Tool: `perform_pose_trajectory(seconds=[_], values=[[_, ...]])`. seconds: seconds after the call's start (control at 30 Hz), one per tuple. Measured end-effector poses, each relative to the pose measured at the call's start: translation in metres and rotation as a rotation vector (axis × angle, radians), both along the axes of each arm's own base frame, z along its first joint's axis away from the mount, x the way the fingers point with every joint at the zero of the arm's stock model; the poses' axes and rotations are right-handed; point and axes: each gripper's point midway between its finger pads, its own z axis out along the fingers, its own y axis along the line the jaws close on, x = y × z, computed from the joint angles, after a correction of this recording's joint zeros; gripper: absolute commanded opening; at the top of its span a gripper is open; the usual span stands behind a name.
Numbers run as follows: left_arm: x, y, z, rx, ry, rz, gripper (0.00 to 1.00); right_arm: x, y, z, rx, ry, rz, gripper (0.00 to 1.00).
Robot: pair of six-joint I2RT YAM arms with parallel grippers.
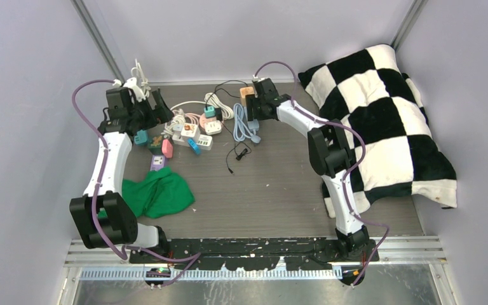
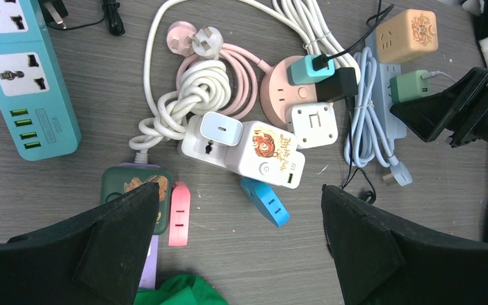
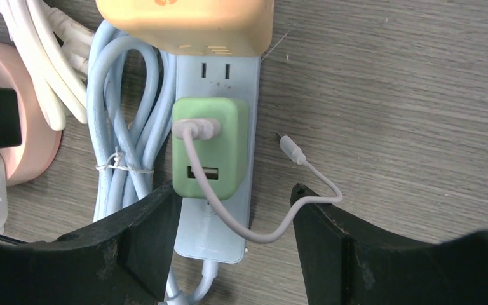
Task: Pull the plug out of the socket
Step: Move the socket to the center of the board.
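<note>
Right gripper (image 3: 235, 190) released, jaws spread around boxy green plug (image 3: 210, 162), flat pale-blue socket strip (image 3: 203, 236)

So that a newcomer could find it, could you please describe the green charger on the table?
Left of the checkered cushion lies a pale blue power strip beside its coiled blue cable. The green charger is plugged into the strip's middle, next to a peach cube adapter; it alone is mint green, with a white lead in its upper port.

Orange cube (image 3: 184, 22) just beside green plug (image 3: 221, 136)
</note>
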Motion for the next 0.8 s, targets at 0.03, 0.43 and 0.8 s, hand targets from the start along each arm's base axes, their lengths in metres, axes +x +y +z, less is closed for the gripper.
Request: perform_pose_trajectory(seconds=[0.03, 0.43, 0.8], values=[[0.000, -0.001, 0.000, -0.002, 0.000, 0.000, 1.00, 0.000, 0.000, 0.000, -0.002, -0.004, -0.002, 0.68], [0.005, -0.002, -0.010, -0.023, 0.030, 0.007, 1.00, -0.010, 0.024, -0.012, 0.059, 0.038, 0.052, 0.73], [0.009, -0.005, -0.014, -0.031, 0.039, -0.001, 1.00, -0.009, 0.023, -0.012, 0.008, 0.010, 0.052, 0.69]])
